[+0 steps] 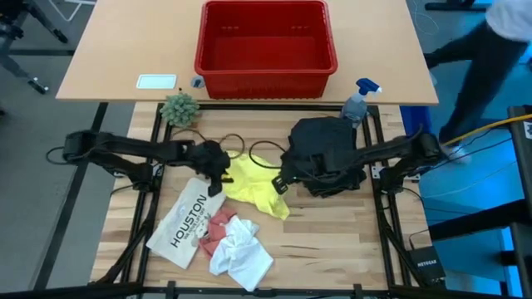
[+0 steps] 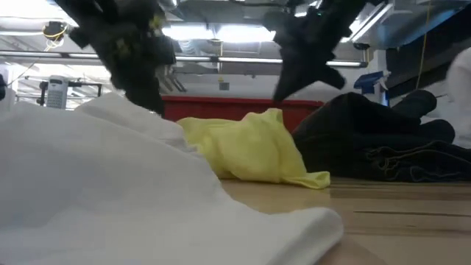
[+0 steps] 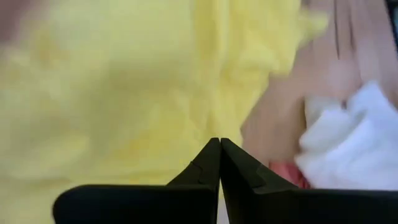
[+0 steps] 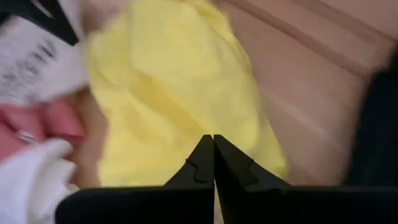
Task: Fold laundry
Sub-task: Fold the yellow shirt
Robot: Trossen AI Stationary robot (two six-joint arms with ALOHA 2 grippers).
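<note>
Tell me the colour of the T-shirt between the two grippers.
Bright yellow T-shirt, clearest in the high view.

The wooden tabletop (image 1: 332, 241) carries black trousers (image 1: 326, 154) at two o'clock, a yellow T-shirt (image 1: 256, 184) at centre, and pink cloth (image 1: 218, 226), white cloth (image 1: 241, 253) and the HOUSTON item (image 1: 184, 223) around seven.

A lab or workshop: the wooden desk (image 1: 332, 232) sits in a black metal frame (image 1: 385, 224) with two robot arms mounted on it, cables trail over the grey floor (image 1: 33, 208), and the low view shows exposed ceiling ducts (image 2: 221, 9) under strip lighting.
</note>
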